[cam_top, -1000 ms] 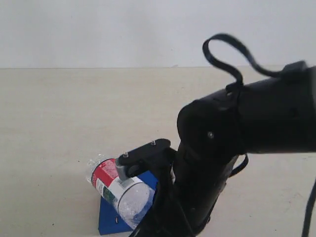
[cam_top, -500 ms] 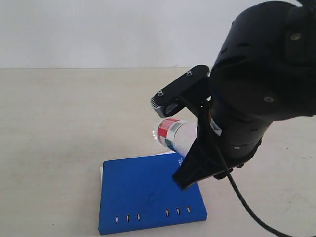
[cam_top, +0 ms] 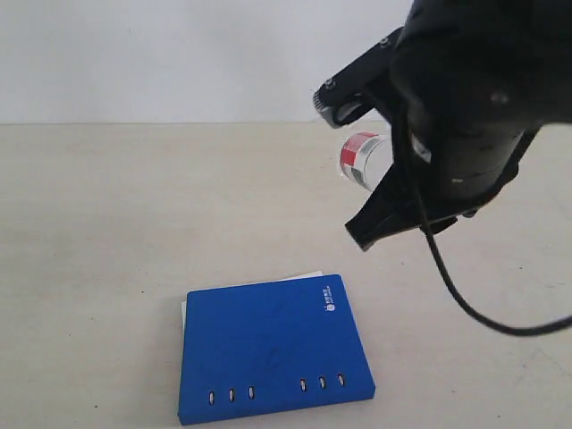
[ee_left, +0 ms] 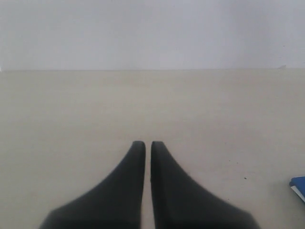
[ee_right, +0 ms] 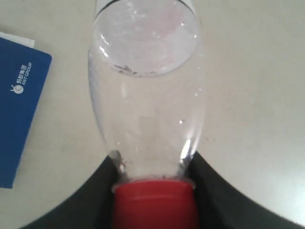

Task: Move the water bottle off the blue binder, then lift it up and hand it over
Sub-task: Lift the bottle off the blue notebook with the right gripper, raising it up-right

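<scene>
The clear water bottle (ee_right: 147, 95) with its red cap (ee_right: 155, 202) hangs in the air, my right gripper (ee_right: 153, 167) shut on its neck. In the exterior view only the bottle's red-labelled end (cam_top: 359, 154) shows beside the black right arm (cam_top: 465, 98), high above the table at the upper right. The blue binder (cam_top: 273, 349) lies flat at the table's front, with small slots along its near edge and nothing on it; its logo corner (ee_right: 19, 105) also shows beside the bottle in the right wrist view. My left gripper (ee_left: 147, 145) is shut and empty over bare table; the binder's corner (ee_left: 299, 185) sits at that view's edge.
The beige table (cam_top: 134, 206) runs back to a plain white wall (cam_top: 179, 54). White pages (cam_top: 304, 276) peek out from the binder's far edge. A black cable (cam_top: 465, 304) loops down from the right arm over the table's right side.
The right arm has lifted the bottle off the binder and carried it up and to the right, away from the table. The binder now lies fully uncovered.
</scene>
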`<state>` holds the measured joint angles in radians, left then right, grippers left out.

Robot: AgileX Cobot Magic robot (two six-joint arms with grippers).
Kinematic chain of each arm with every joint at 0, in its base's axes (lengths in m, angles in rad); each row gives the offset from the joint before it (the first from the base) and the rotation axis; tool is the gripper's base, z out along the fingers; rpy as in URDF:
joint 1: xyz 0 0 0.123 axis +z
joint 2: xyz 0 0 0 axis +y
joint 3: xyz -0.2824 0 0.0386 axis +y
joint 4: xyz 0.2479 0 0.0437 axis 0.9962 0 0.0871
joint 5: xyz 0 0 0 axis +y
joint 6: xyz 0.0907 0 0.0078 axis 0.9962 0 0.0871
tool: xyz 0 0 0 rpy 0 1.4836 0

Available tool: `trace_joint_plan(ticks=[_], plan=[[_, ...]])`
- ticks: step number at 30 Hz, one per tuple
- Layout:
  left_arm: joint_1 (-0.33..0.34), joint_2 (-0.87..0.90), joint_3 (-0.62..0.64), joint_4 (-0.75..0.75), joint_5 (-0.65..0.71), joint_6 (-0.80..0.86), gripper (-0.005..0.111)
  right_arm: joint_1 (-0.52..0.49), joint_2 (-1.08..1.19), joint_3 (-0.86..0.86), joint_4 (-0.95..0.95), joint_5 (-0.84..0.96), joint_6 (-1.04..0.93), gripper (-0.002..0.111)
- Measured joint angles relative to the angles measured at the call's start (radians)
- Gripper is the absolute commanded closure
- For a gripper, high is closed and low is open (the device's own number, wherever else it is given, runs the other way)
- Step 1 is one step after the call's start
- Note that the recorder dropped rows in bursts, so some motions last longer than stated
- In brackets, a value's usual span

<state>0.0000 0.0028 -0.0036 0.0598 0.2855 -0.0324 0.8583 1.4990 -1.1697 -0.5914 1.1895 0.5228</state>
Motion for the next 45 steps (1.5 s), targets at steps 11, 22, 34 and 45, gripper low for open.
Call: trace_joint_plan(ticks=[11,22,34,45], plan=[[0.000,0.000,0.000,0.000,0.000,0.000,0.102,-0.427,0.000,-0.103,0.591,0.044,-0.475,0.108],[0.000,0.000,0.000,0.000,0.000,0.000,0.102,-0.554,0.034,-0.150,0.598,0.040,-0.566,0.108],[0.000,0.000,0.000,0.000,0.000,0.000,0.102,-0.557,0.203,-0.154,0.556,0.039,-0.696,0.108],[0.000,0.000,0.000,0.000,0.000,0.000,0.102,-0.557,0.255,-0.327,0.387,0.042,-0.694,0.108]])
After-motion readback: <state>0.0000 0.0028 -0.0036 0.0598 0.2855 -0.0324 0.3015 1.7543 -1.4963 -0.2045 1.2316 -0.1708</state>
